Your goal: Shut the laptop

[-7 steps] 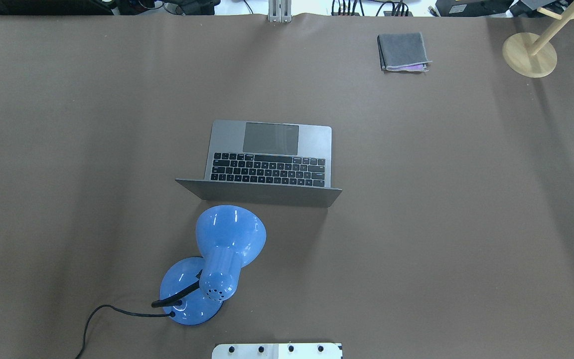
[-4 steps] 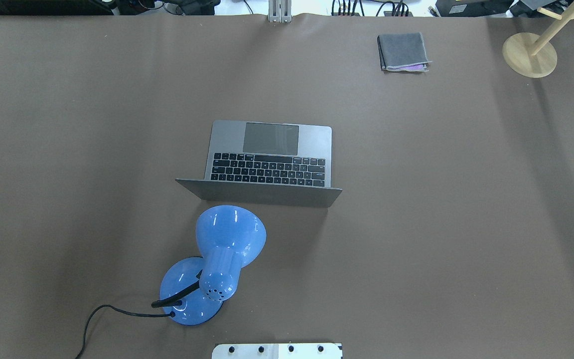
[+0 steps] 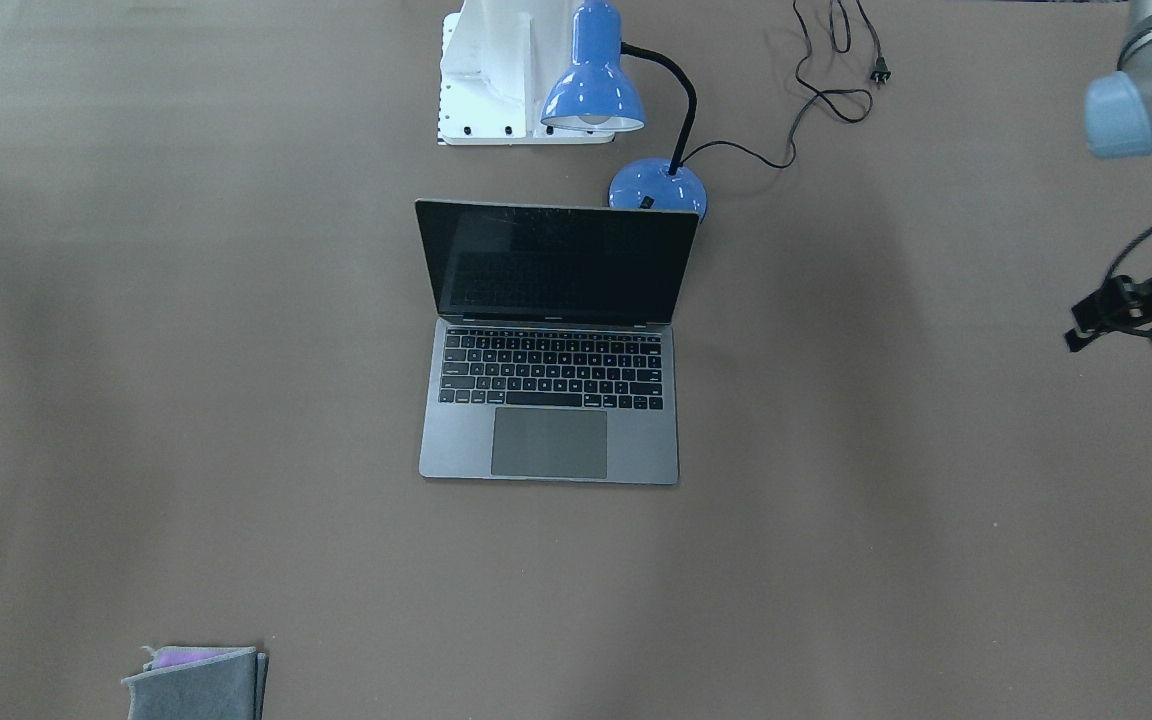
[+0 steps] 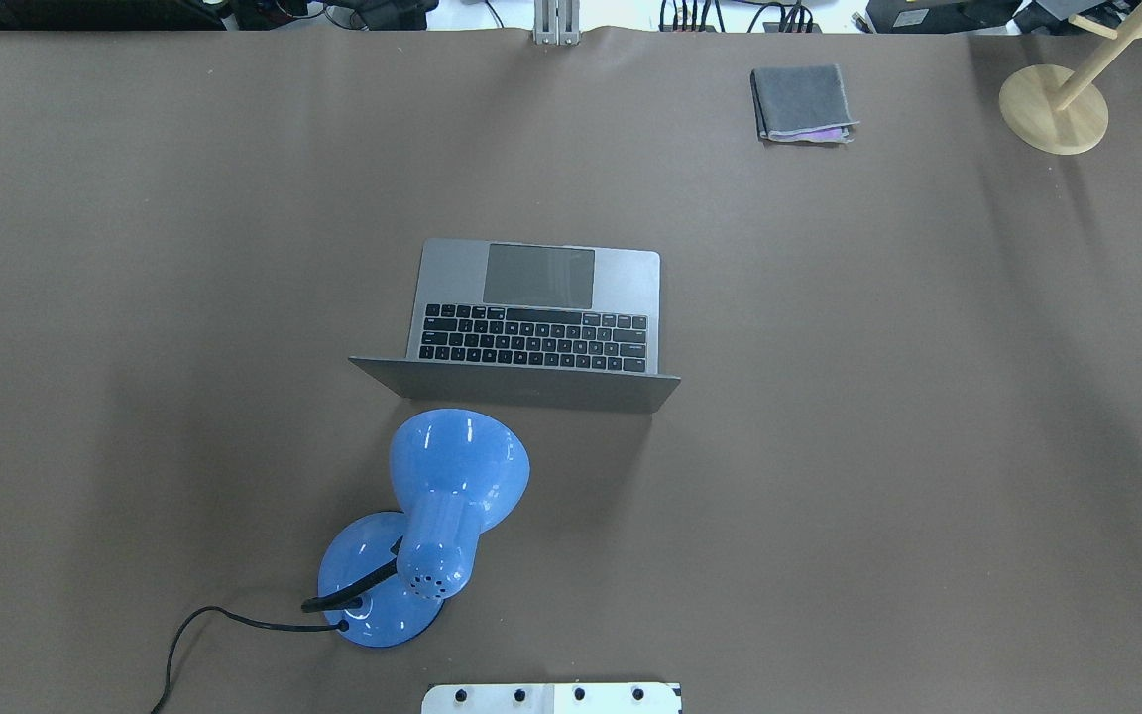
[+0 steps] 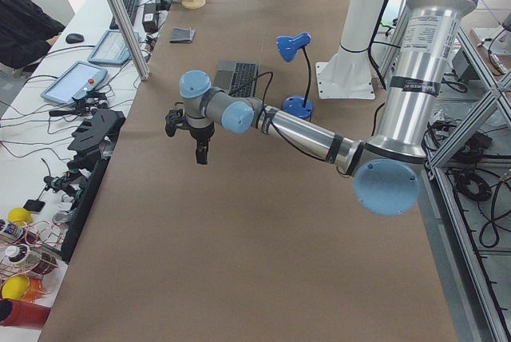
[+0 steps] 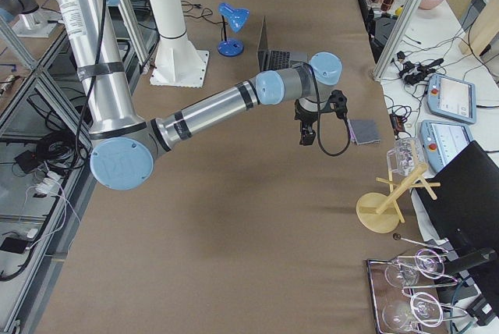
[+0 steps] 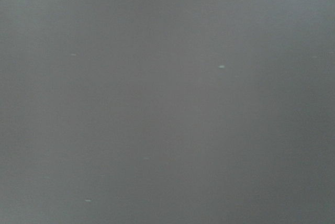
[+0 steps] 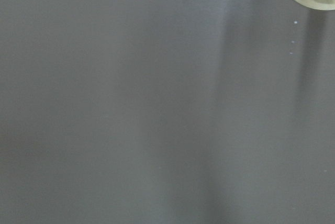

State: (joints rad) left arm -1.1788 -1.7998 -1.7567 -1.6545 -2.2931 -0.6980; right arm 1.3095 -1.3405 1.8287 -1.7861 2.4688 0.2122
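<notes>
The space-grey laptop (image 4: 537, 315) stands open in the middle of the table, its lid upright on the robot's side and its dark screen (image 3: 556, 265) facing away from the robot. It also shows in the side views (image 5: 237, 77) (image 6: 273, 51). My left gripper (image 5: 201, 153) hangs far off to the left of the laptop; its fingers and part of the arm show at the front view's edge. My right gripper (image 6: 306, 136) hangs far to the right, near the wooden stand. I cannot tell whether either is open or shut. The left wrist view shows only bare table; the right one also shows the edge of the wooden stand's base.
A blue desk lamp (image 4: 432, 526) with a black cord stands just behind the laptop's lid, between it and the white robot base (image 4: 551, 697). A folded grey cloth (image 4: 802, 102) and a wooden stand (image 4: 1054, 109) sit at the far right.
A small dark tip has come into the overhead view at its right edge. The laptop, lamp and cloth have not moved.
</notes>
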